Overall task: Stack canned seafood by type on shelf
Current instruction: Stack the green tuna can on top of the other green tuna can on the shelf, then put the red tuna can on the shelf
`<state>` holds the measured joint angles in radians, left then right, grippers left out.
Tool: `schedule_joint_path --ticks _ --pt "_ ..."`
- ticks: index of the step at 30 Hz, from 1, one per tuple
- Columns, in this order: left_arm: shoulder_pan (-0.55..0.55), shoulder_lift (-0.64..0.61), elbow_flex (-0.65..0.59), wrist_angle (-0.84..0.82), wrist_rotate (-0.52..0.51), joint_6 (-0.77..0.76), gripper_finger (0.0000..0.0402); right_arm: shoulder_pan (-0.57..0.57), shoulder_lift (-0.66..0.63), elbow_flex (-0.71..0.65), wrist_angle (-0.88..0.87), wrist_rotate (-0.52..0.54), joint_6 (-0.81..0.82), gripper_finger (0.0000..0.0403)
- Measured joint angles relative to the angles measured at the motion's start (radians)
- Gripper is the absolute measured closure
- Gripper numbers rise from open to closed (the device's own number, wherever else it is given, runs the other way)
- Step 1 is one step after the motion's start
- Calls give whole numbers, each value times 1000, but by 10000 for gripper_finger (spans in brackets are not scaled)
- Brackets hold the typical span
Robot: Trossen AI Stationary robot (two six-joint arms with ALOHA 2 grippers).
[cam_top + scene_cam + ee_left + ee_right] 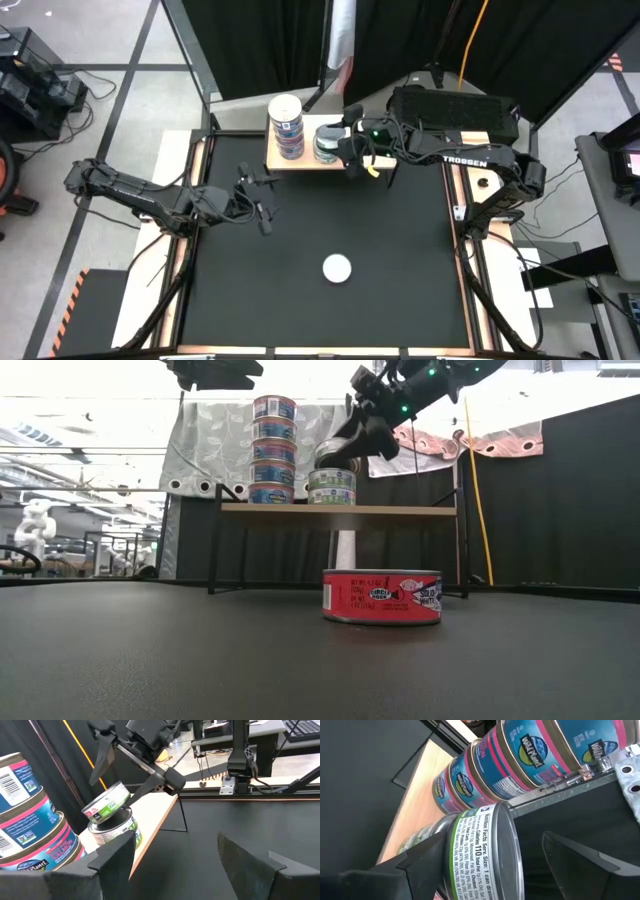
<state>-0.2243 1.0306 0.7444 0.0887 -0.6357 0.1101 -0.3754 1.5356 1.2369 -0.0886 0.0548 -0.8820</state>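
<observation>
The shelf (300, 163) stands at the table's far edge. On it is a stack of several blue-and-pink tins (286, 124) (273, 450). Beside them three green-labelled tins are piled: the lower two sit flat, and the upper one (106, 803) (480, 852) lies tilted on them. My right gripper (347, 141) (505, 865) is open around that upper tin. A red tin (337, 268) (382, 597) rests flat on the table's near middle. My left gripper (262, 205) (175, 865) hovers open at the left, holding nothing. My right gripper comes at the upper green tin nearly level from the table's right side, one finger (422, 862) by its labelled wall and the other (580, 862) apart from its silver lid (507, 855). Whether the near finger touches the tin, I cannot tell. The tin leans on the lower tins.
Black table (400, 260) with raised side rails. The shelf's thin dark legs (212, 550) stand behind the red tin. Dark curtains (260, 40) hang behind the far edge, and cables and equipment (455, 105) lie beyond the shelf's right end.
</observation>
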Motion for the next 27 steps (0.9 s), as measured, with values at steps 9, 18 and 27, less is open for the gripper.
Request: schedule_joint_path --ticks 9,18,27 --pt "0 0 0 0 0 0 120 -5 0 0 2 -35 44 85" --pt "0 0 0 1 6 -2 120 -18 0 0 12 -62 151 85" --pt "0 0 0 1 6 -3 120 -12 -9 0 5 -61 168 85"
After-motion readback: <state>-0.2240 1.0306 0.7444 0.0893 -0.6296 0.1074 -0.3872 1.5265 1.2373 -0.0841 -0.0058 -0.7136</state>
